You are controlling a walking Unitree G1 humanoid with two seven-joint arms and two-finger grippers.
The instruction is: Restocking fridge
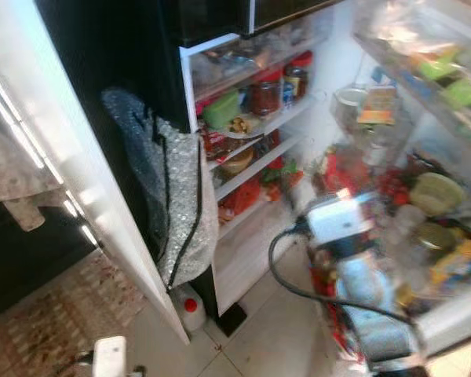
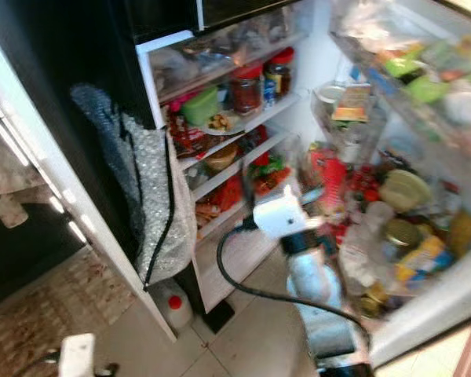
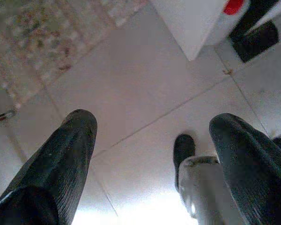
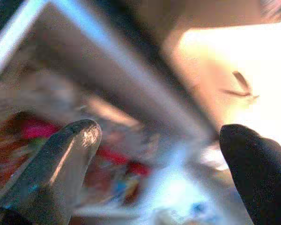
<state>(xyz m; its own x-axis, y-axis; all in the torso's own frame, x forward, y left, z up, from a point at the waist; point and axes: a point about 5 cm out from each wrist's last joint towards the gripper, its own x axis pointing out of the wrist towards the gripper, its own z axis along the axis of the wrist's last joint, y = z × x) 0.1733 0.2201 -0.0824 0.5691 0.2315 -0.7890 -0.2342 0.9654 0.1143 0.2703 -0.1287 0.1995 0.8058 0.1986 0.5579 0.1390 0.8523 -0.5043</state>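
The fridge stands open before me, and the picture is blurred. Its shelves (image 1: 259, 129) hold a green tub (image 1: 222, 108), red-lidded jars (image 1: 265, 96) and packets. The right door rack (image 1: 447, 310) is crowded with jars, bottles and a pale green lid (image 1: 436, 192). My right arm (image 1: 337, 220) reaches up toward the low shelves and the door rack. In the right wrist view my right gripper (image 4: 159, 131) is open with nothing between its fingers, facing blurred red and white goods. My left gripper (image 3: 154, 126) hangs open above the floor tiles.
A silver quilted bag (image 1: 177, 204) hangs at the fridge's left edge beside a white door (image 1: 71, 181). On the floor below stands a white bottle with a red cap (image 1: 191, 308). A patterned rug (image 1: 55, 314) lies to the left. A black cable (image 1: 286, 279) loops off my right arm.
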